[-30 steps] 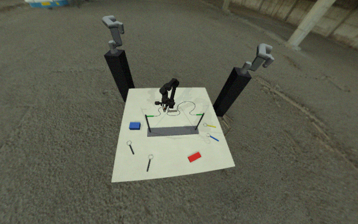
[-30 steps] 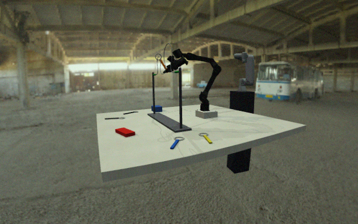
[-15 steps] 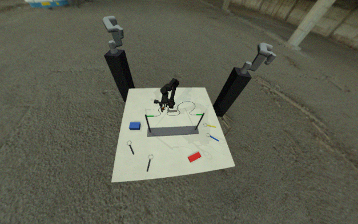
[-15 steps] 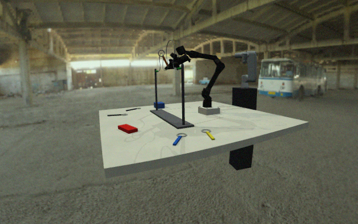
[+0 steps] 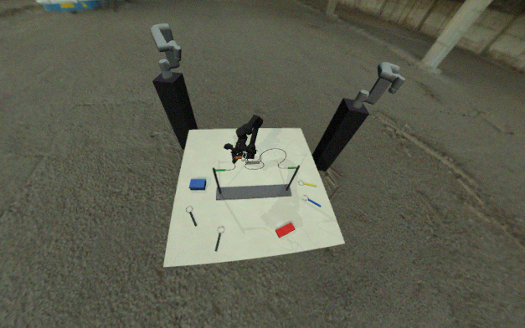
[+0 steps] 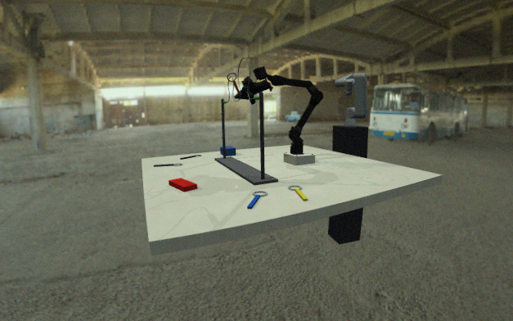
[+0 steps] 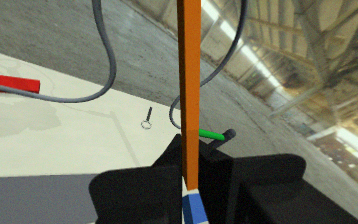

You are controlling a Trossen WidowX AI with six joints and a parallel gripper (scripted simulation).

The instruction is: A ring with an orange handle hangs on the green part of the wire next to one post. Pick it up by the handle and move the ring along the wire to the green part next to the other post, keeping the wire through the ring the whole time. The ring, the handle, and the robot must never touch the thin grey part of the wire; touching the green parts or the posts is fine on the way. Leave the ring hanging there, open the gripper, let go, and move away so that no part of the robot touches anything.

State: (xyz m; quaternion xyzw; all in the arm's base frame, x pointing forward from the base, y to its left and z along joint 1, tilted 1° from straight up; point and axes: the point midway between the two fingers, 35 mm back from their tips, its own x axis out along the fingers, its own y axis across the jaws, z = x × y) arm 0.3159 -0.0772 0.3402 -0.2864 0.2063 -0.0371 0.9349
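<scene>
The orange handle (image 5: 239,158) (image 6: 236,87) (image 7: 189,75) is held in my gripper (image 6: 239,97) (image 7: 182,137), which is shut on it. The handle's ring (image 6: 231,73) stands above the fingers at the wire's left hump; it is out of the wrist view. Whether the ring touches the wire is too small to tell. The thin grey wire (image 5: 285,156) (image 7: 112,65) bends in humps between the left green part (image 5: 220,170) and the right green part (image 5: 292,168). The left post (image 5: 217,181) (image 6: 223,131) and right post (image 5: 292,179) (image 6: 262,139) stand upright.
The posts stand on a dark base (image 5: 255,192) (image 6: 241,169). A blue block (image 5: 198,184), a red block (image 5: 285,229), a yellow-handled ring (image 5: 310,184), a blue-handled ring (image 5: 314,202) and two black-handled rings lie on the table. Two grey arms stand on dark pillars beside it.
</scene>
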